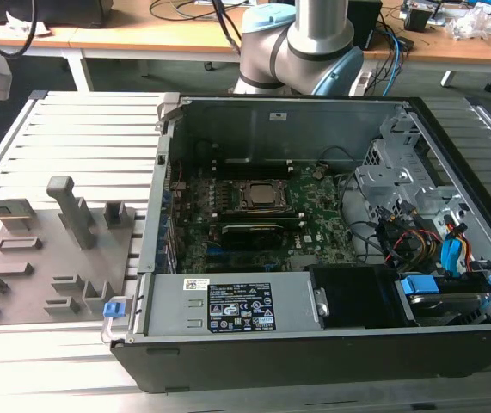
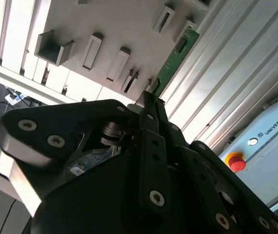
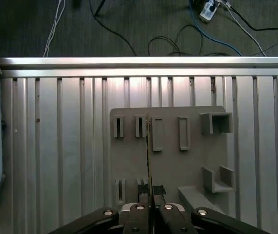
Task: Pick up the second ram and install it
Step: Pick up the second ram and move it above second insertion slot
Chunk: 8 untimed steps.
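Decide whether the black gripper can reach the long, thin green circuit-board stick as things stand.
Likely yes: the black gripper looks shut on one end of the long, thin green circuit-board stick, over the grey slotted plate; nothing intervenes.

- Exterior view: high, mid-distance, looking obliquely down on computer case; fixture plate at its 9 o'clock.
- First wrist view: faces straight down past gripper, close over that plate.
- Second wrist view: closer, tilted; shares plate and second ram.
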### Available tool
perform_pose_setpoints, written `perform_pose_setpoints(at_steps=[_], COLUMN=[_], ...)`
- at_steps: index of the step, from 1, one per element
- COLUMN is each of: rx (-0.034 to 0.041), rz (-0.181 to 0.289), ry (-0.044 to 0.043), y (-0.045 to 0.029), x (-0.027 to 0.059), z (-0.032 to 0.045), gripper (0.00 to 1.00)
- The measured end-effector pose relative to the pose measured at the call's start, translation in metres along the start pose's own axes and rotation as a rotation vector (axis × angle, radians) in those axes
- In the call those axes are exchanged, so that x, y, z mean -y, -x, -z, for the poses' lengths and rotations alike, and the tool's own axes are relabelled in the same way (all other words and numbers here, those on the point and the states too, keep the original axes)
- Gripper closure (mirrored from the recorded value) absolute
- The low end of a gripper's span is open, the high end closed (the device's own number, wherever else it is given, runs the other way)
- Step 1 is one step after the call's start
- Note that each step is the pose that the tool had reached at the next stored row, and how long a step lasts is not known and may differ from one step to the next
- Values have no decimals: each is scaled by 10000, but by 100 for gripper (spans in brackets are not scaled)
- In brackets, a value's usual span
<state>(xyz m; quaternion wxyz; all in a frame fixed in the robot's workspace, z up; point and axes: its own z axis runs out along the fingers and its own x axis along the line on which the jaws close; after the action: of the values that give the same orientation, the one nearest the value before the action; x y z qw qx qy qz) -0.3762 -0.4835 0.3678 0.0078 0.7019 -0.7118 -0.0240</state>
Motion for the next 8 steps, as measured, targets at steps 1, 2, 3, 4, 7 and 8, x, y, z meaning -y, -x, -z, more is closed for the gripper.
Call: perform_pose_setpoints(at_steps=[1, 2, 3, 4, 7, 8], rx=[0, -1, -1, 0, 0, 0], rz=[1, 1, 0, 1, 1, 0], ry=[1, 1, 1, 0, 0, 0], y=[0, 0, 1, 2, 3, 5], x=[0, -1, -2, -3, -5, -7], z=[13, 26, 52, 67, 126, 157], gripper=[86, 86, 86, 86, 86, 86])
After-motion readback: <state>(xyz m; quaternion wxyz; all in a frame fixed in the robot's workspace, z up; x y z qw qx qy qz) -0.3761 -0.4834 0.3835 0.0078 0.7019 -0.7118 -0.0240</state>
